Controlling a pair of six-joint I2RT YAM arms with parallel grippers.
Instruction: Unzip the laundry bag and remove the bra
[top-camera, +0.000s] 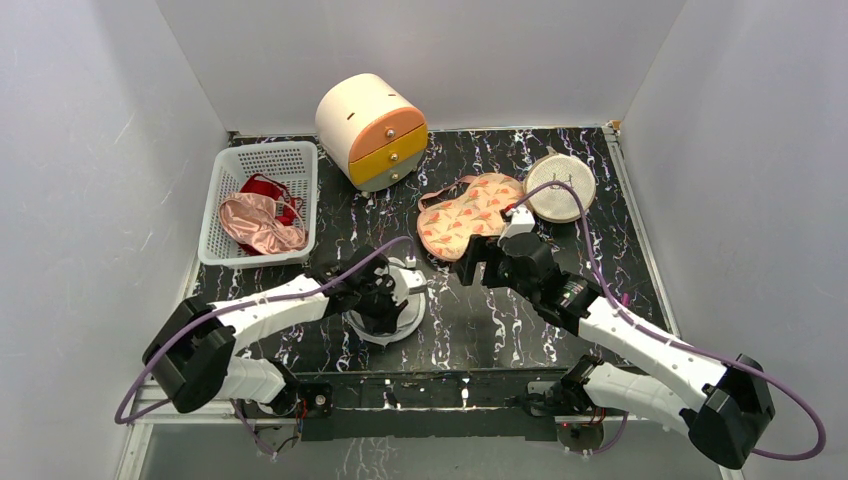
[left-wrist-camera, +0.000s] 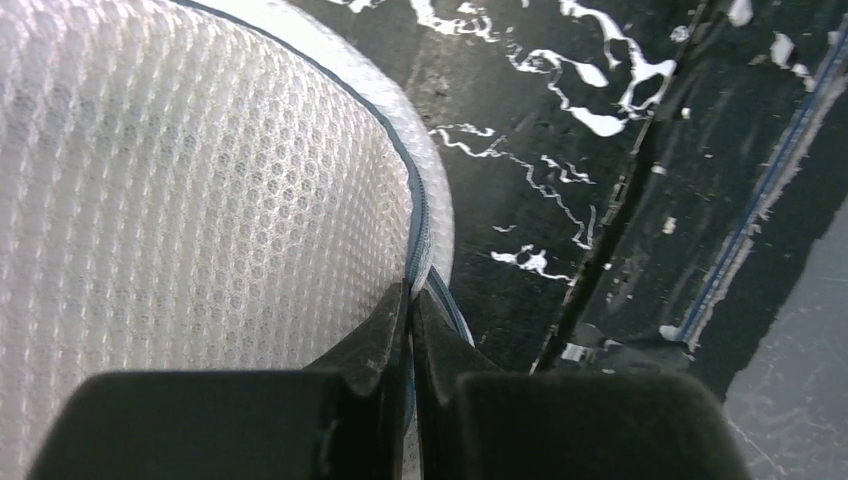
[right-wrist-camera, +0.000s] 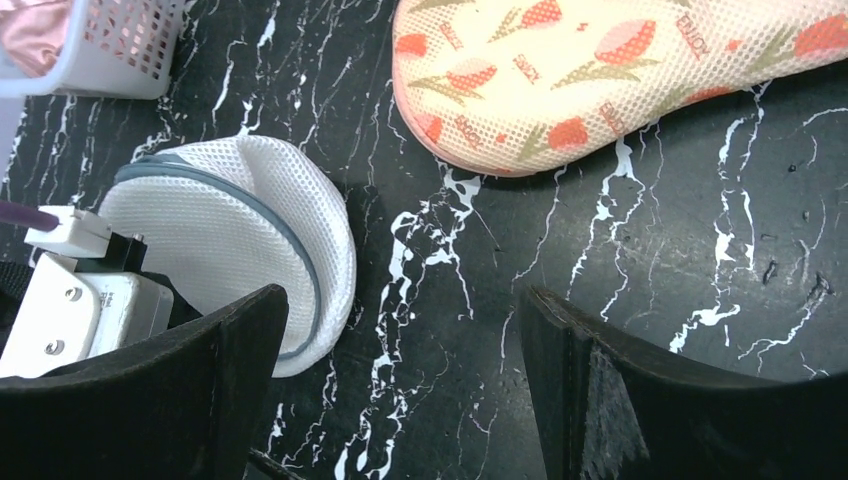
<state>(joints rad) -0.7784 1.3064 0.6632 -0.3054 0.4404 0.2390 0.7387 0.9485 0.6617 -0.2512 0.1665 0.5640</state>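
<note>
The white mesh laundry bag (top-camera: 388, 330) with a blue-grey rim band lies near the table's front, under my left gripper (top-camera: 392, 292). In the left wrist view my left gripper (left-wrist-camera: 412, 300) is shut on the blue-grey band (left-wrist-camera: 418, 235) at the bag's rim, with the mesh wall (left-wrist-camera: 200, 200) to its left. My right gripper (top-camera: 470, 262) is open and empty, just right of the bag. In the right wrist view the gripper (right-wrist-camera: 400, 300) hovers over bare table, with the bag (right-wrist-camera: 230, 230) beside its left finger. No bra shows inside the bag.
A floral mesh pouch (top-camera: 465, 215) lies just beyond my right gripper, with a round beige mesh pouch (top-camera: 560, 185) to its right. A white perforated basket (top-camera: 232, 165) holding pink and red bras stands at the back left. A cream and orange drawer box (top-camera: 372, 130) stands at the back.
</note>
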